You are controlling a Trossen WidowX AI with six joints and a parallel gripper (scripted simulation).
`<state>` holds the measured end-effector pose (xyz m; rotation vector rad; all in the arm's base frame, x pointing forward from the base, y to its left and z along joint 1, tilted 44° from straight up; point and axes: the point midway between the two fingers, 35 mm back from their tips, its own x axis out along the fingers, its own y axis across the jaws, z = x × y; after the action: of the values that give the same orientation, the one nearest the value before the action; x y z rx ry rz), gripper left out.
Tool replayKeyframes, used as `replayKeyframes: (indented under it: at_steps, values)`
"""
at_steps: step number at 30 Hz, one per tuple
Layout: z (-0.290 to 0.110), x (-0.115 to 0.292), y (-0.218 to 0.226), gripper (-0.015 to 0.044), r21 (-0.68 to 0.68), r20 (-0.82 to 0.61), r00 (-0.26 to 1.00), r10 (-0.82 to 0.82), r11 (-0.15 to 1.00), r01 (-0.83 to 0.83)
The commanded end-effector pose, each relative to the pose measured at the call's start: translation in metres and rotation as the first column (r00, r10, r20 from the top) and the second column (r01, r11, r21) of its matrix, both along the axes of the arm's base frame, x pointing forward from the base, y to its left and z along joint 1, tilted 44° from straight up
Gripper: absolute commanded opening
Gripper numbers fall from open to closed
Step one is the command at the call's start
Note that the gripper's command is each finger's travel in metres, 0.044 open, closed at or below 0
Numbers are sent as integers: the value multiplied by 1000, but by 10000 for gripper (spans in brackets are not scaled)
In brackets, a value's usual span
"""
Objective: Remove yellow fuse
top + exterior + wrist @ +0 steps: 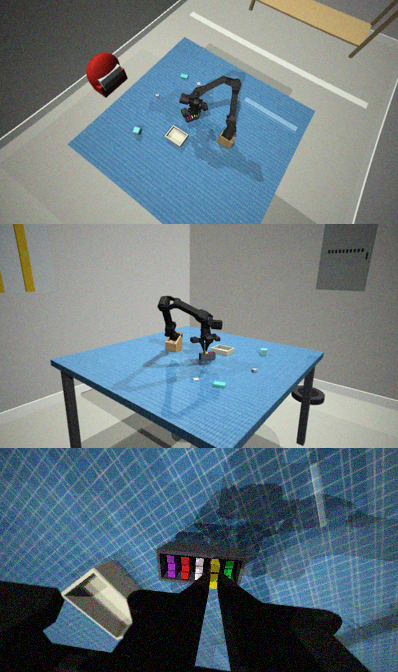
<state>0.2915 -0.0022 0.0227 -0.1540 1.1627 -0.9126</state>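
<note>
One arm reaches from above: in the top view the gripper (192,116) hangs over the fuse block (191,118), with the tray (176,135) near its left.

Exterior view: the extraction looks barely begun; next comes a straight vertical lift.

Wrist view: the narrow fingers pinch the yellow fuse (214,572), still at its slot, between the white fuse (199,568) and the green fuse (229,569), both close enough to brush.

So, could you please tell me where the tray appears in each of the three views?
Top: the tray is just below centre, lower left of the fuse block.
Exterior: the tray is just right of centre, right of the block.
Wrist: the tray is lower left, left of the hand.
Shared landmark: the fuse block.
</note>
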Motion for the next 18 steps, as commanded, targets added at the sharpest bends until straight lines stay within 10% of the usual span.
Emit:
replayKeyframes:
  at_steps: [1,18]
  values:
    - [2,0,3,0,5,2,1000,-2,1000,2]
    - [8,-1,9,0,4,2,1000,-1,1000,1]
